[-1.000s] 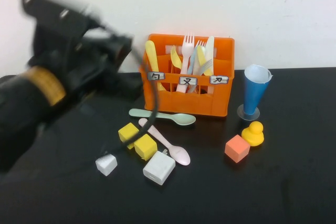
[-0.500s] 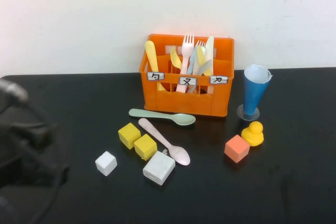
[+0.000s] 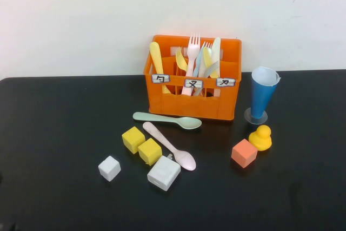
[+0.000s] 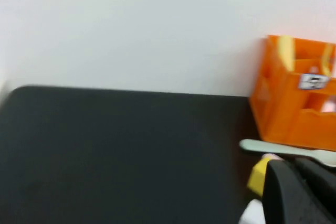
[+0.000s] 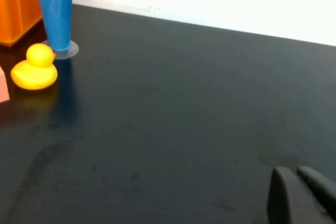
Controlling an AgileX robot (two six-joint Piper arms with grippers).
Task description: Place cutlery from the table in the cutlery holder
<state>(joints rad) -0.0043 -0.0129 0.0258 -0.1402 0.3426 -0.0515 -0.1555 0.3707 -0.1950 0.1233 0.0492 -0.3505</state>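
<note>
The orange cutlery holder (image 3: 216,104) stands at the back middle of the black table. A pale-pink fork (image 3: 193,47) and a light-blue fork (image 3: 199,63) stand upright in it among yellow and white pieces. A pale-green spoon (image 3: 167,119) and a pink spoon (image 3: 172,147) lie flat on the table in front of it. Neither arm shows in the high view. My left gripper (image 4: 294,165) is shut and empty, well above the table's left, with the holder (image 4: 283,108) and green spoon (image 4: 283,149) ahead. My right gripper (image 5: 295,172) is shut and empty over bare table at the right.
Two yellow cubes (image 3: 141,145), a small white cube (image 3: 109,167) and a larger white block (image 3: 163,173) lie near the pink spoon. An orange cube (image 3: 244,153), a yellow duck (image 3: 261,137) and a blue cone cup (image 3: 262,94) stand right of the holder. A white wall runs behind.
My left arm has pulled back from in front of the holder, down to the left and out of the high view. The objects have not moved.
</note>
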